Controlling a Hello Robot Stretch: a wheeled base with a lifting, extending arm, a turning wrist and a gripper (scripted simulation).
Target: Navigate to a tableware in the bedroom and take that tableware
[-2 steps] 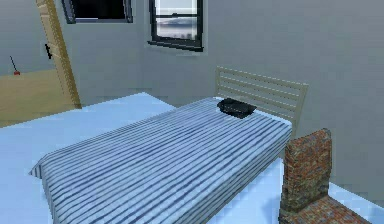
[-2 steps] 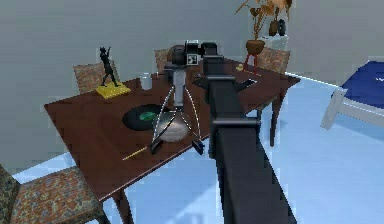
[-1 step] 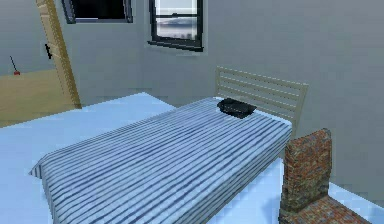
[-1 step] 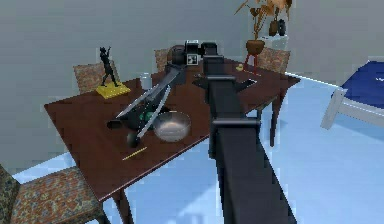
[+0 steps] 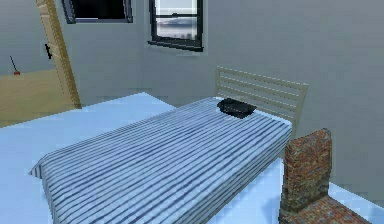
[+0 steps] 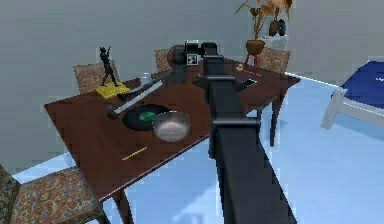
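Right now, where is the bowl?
In the arm side view, the bowl sits on the wooden table just left of the arm, with a dark round disc beside it on its left.

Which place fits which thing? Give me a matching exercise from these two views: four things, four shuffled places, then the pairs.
Things: 1 grey bowl; 2 dark figurine; 3 vase of stems; 4 black flat object.
Places: A on the striped bed, by the headboard; B at the table's far right end; C mid-table, left of the arm; D far left of the table, by a yellow item.
Pairs: 1-C; 2-D; 3-B; 4-A.
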